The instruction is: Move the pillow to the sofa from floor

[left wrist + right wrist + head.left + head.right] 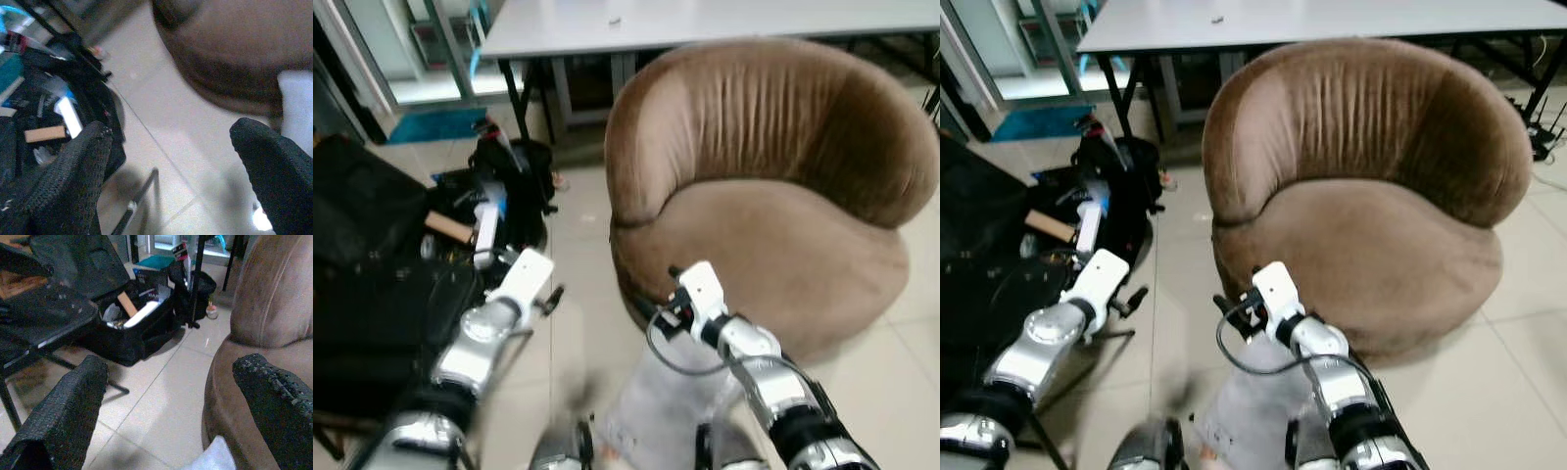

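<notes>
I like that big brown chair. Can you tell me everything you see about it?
The brown sofa chair is round and looks like soft velvet, with a curved, ribbed back wrapping around a wide seat with nothing on it. It sits upright on the pale tiled floor, before a white table. The pale pillow lies at its base.

Both arms reach forward, left gripper [168, 171] and right gripper [171, 406] apparently spread wide.
</notes>
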Controlling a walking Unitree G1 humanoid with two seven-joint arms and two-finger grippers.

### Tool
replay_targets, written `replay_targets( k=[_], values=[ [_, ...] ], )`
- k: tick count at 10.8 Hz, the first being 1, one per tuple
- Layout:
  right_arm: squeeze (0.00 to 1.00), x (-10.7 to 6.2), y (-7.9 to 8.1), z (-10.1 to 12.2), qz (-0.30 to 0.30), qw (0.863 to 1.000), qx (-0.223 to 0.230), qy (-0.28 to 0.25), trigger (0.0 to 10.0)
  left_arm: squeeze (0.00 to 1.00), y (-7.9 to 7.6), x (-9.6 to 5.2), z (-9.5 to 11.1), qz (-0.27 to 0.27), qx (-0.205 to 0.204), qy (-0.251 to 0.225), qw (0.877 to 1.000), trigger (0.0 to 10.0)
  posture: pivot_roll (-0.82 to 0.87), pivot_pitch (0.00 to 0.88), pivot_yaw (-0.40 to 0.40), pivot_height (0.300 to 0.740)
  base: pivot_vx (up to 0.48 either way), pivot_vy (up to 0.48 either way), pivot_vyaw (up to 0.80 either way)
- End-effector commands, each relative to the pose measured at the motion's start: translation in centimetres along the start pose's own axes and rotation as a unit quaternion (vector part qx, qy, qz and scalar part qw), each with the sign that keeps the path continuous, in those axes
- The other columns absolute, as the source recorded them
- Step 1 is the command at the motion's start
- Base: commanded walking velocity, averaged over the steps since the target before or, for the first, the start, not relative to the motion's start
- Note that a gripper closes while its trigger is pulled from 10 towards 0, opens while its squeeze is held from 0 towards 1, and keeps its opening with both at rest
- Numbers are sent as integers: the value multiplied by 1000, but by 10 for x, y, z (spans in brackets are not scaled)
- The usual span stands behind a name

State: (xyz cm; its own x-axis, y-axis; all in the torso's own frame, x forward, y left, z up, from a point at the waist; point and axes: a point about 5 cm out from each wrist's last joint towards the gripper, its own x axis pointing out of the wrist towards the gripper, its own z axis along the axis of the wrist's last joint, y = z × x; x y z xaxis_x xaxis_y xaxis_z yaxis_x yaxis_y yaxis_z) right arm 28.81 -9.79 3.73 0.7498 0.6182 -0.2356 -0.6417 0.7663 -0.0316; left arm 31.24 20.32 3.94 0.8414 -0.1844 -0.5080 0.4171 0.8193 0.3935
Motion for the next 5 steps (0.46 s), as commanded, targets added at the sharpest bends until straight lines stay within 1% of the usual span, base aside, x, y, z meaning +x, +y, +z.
replay_targets(
  k=[1,2,3,4,5],
  values=[
    [0,-1,0,5,0,1000,-21,-4,10000,0,4,3,-1,-22,43,12,999,10000,-125,0,75,590,0,0,0],
    [0,-2,0,6,0,1000,-26,-6,10000,0,6,4,-2,-29,71,20,997,10000,-130,0,76,580,0,0,0],
    [0,-4,-1,8,-5,999,-32,-10,10000,0,11,6,-1,-31,110,29,993,10000,-143,0,84,561,0,0,0],
    [0,-4,-4,10,-11,999,-31,-13,10000,0,13,7,2,-28,112,26,993,10000,-154,0,95,561,0,0,0],
    [0,-1,-8,14,-21,999,-27,-21,10000,0,11,9,5,-34,129,22,991,10000,-153,0,100,561,0,0,0]
  ],
)
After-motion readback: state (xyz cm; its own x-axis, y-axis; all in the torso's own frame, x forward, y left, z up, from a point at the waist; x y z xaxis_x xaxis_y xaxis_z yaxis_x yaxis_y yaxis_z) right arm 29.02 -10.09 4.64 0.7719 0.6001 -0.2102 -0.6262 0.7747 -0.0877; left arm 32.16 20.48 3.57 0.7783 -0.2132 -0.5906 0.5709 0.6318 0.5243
